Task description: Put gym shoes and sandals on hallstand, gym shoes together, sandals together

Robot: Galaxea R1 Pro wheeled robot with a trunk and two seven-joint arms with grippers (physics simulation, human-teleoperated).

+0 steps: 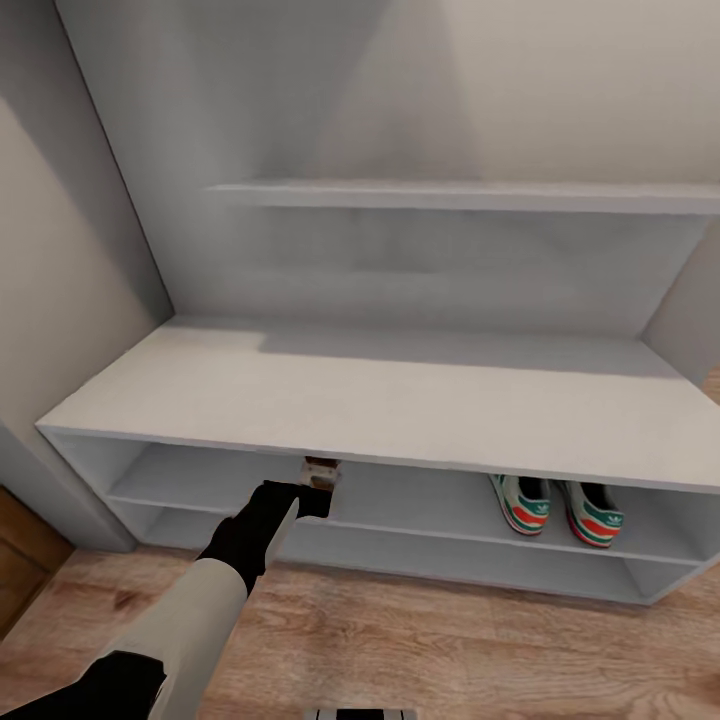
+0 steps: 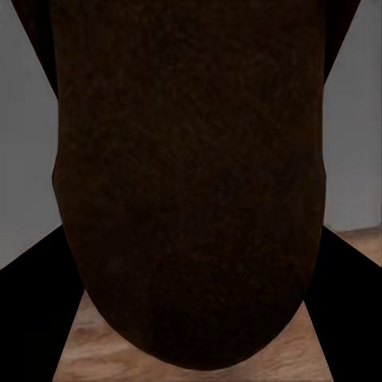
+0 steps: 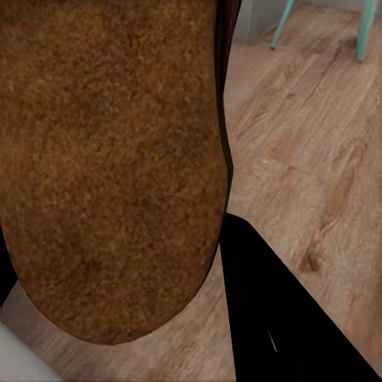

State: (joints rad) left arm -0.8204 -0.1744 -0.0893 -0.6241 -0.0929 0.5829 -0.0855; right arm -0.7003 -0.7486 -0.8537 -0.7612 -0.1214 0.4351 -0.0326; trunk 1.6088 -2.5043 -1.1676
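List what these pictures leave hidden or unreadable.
- Left gripper, head view: fingertips and most of its sandal hidden under the hallstand bench top.
- Left wrist view: sandal sole blocks the shelf.
- Right wrist view: sandal covers the fingers.
- Gym shoes: toes hidden.

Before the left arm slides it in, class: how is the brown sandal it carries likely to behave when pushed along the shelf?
The sandal probably stays flat: its sole looks broad and flat-bottomed, so unlikely to roll or tip. It seems light, since the left gripper holds it at the shelf opening. Its matte sole may drag.
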